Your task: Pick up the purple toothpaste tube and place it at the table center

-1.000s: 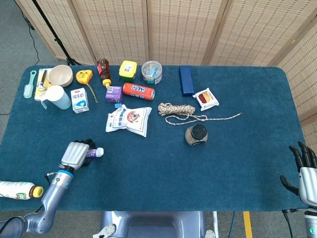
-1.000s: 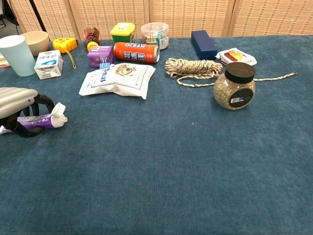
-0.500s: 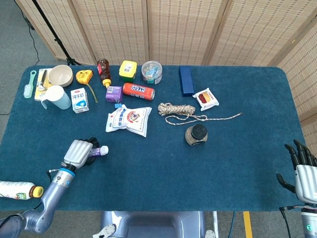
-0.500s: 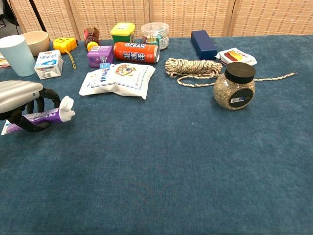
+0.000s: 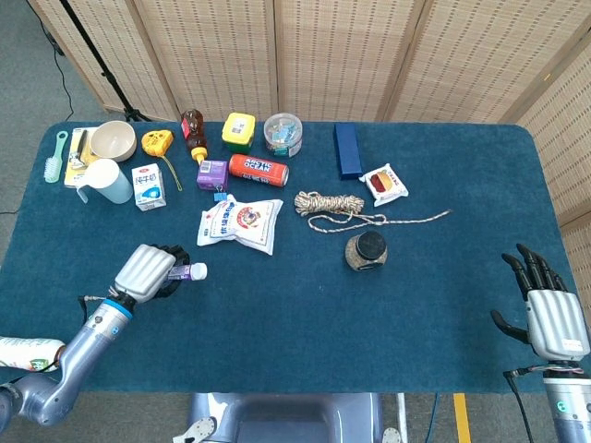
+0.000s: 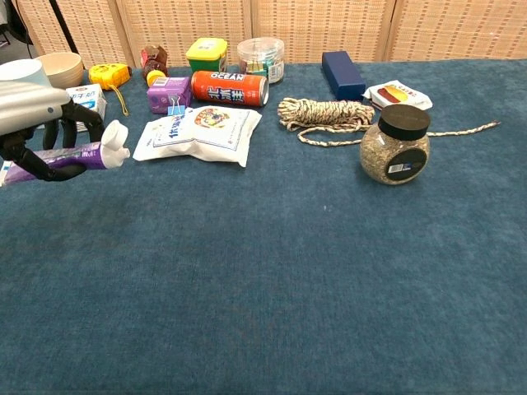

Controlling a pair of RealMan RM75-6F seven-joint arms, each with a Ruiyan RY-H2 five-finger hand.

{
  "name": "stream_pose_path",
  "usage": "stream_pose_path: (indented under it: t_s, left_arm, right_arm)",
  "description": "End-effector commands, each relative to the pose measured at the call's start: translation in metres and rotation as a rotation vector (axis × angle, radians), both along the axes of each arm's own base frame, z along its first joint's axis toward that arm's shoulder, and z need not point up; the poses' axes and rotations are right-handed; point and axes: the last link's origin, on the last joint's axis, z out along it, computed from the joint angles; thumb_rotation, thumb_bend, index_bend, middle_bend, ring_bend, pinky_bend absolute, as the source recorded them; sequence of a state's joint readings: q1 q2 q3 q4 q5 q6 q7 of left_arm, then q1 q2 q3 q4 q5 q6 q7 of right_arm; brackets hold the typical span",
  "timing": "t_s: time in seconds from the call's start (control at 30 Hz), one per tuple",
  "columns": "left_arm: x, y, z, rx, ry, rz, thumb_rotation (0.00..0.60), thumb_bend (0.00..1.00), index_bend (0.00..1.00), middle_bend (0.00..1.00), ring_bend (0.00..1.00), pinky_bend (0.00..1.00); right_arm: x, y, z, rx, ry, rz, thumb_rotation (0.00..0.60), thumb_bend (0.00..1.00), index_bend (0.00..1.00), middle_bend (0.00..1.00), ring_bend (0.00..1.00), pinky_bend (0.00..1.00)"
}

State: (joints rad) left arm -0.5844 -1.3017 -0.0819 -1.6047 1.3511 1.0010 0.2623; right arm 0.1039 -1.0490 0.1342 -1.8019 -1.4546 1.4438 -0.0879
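My left hand (image 5: 148, 271) (image 6: 37, 115) grips the purple toothpaste tube (image 5: 188, 271) (image 6: 78, 154) and holds it above the blue cloth, over the table's front left. The tube lies level, its white cap (image 6: 115, 140) pointing right toward the table's middle. Dark fingers (image 6: 59, 140) wrap around the tube's body. My right hand (image 5: 547, 309) hovers at the table's front right corner, fingers spread, holding nothing. The chest view does not show that hand.
A white snack bag (image 5: 241, 222), a coiled rope (image 5: 330, 203) and a dark-lidded jar (image 5: 367, 250) lie around the table's middle. Cup, bowl, milk carton, can and boxes line the back. A drink bottle (image 5: 28, 352) lies at the front left edge.
My left hand has lifted the toothpaste tube off the cloth and carried it up and to the right. My right hand has moved further into the head view.
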Motion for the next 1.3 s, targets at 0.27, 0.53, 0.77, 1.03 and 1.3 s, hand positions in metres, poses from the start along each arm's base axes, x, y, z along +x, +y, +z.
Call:
stream_pose_path:
  t_s: [0.27, 0.53, 0.77, 1.03, 1.3]
  left_arm:
    - [0.036, 0.009, 0.027, -0.070, -0.037, -0.090, 0.600, 1.00, 0.49, 0.45, 0.53, 0.58]
    - [0.059, 0.014, 0.037, -0.105, -0.058, -0.127, 0.600, 1.00, 0.49, 0.45, 0.52, 0.58]
    - [0.082, 0.019, 0.040, -0.134, -0.078, -0.152, 0.600, 1.00, 0.49, 0.45, 0.52, 0.58]
    - [0.109, 0.028, 0.036, -0.165, -0.082, -0.176, 0.600, 1.00, 0.49, 0.45, 0.52, 0.58]
    - [0.134, 0.032, 0.029, -0.204, -0.013, -0.225, 0.600, 1.00, 0.49, 0.45, 0.52, 0.58]
  right_arm:
    - [0.023, -0.022, -0.014, 0.098, -0.102, 0.096, 0.600, 0.25, 0.15, 0.04, 0.09, 0.22]
    - [0.036, -0.034, -0.028, 0.169, -0.174, 0.158, 0.600, 0.25, 0.18, 0.06, 0.09, 0.22]
    - [0.051, -0.044, -0.049, 0.259, -0.232, 0.228, 0.600, 0.25, 0.19, 0.06, 0.09, 0.17]
    - [0.069, -0.055, -0.075, 0.351, -0.281, 0.305, 0.600, 0.25, 0.20, 0.05, 0.07, 0.13]
    - [0.077, -0.061, -0.087, 0.376, -0.312, 0.349, 0.600, 0.25, 0.18, 0.04, 0.04, 0.08]
